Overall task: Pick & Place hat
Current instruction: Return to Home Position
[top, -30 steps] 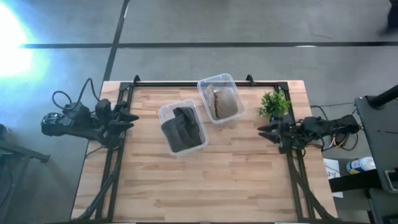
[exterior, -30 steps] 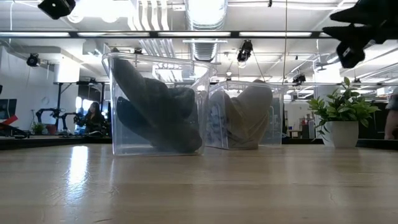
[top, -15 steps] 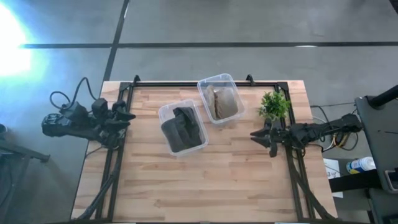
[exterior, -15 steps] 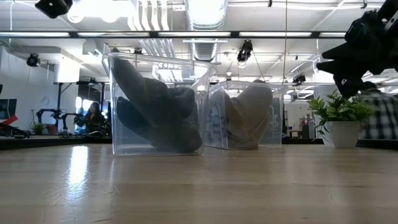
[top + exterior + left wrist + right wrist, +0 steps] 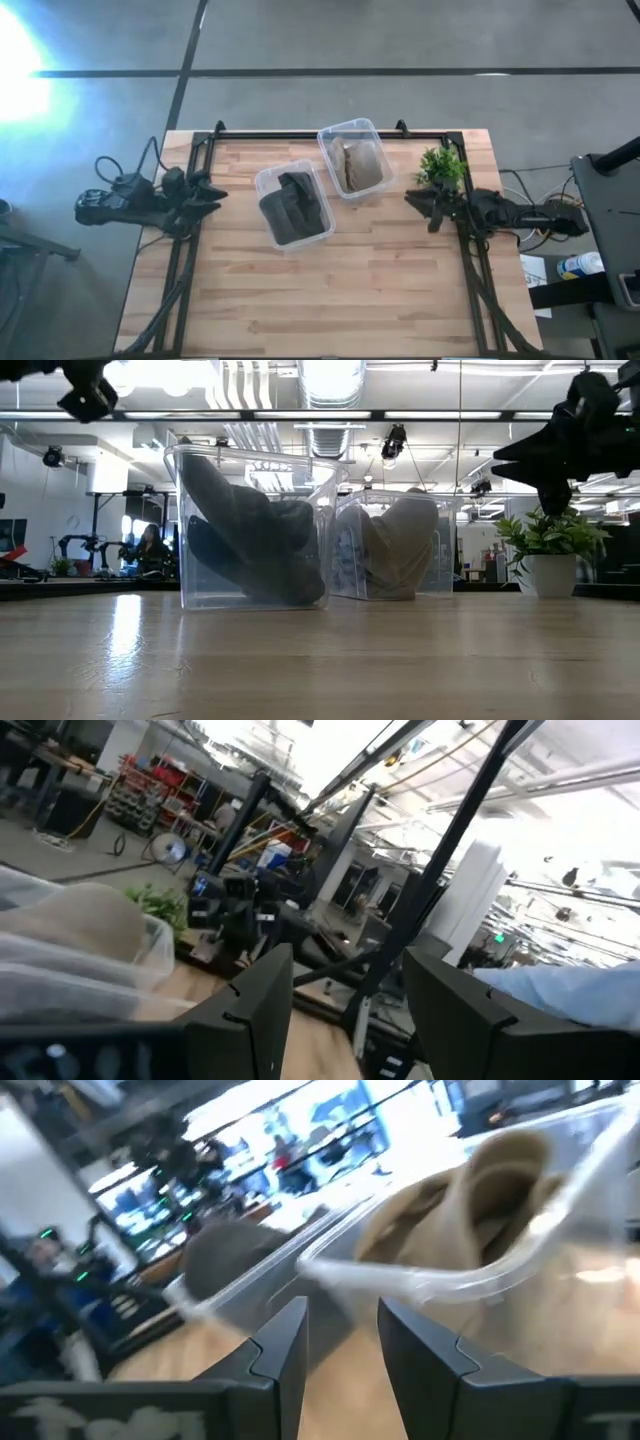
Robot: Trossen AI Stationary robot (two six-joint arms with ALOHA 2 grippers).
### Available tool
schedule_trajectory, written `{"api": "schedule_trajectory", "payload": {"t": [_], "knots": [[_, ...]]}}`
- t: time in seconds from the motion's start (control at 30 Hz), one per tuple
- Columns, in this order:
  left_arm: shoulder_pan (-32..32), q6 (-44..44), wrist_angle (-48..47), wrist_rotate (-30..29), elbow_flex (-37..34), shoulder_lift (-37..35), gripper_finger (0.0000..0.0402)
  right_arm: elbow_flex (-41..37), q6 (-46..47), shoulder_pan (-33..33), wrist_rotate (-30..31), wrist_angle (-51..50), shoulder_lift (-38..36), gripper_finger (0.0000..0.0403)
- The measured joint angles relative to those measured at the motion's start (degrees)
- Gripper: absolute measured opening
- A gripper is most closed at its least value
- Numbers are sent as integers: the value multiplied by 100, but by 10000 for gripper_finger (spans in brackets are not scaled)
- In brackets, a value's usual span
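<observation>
Black caps (image 5: 292,208) and one brown cap (image 5: 362,165) are lying clear of us, for we are holding nothing: our left gripper (image 5: 218,193) is hovering with fingers spread at the left edge of the wooden table (image 5: 330,290), and our right gripper (image 5: 418,207) is hanging likewise parted at the right edge, just beside the one potted plant (image 5: 441,165). We are counting two clear bins standing close together: the left bin (image 5: 259,185) is holding the dark caps, heaped so their number is escaping us, the right bin (image 5: 350,124) the brown one. Ceiling lights (image 5: 330,375) are glaring in the workshop behind.
</observation>
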Motion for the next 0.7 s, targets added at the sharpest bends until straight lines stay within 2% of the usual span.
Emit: {"api": "schedule_trajectory", "payload": {"t": [0.17, 0.47, 0.7], "knots": [[166, 0, 6, 0, -619, -200, 183, 1, 1, -529, 1, 46, -307, 121], [551, 0, -25, 3, -1946, -375, 183, -85, 2, -609, 23, 212, -307, 121], [901, 39, 412, 122, -2051, -506, 183, -104, 0, -781, 23, 289, -307, 121]]}}
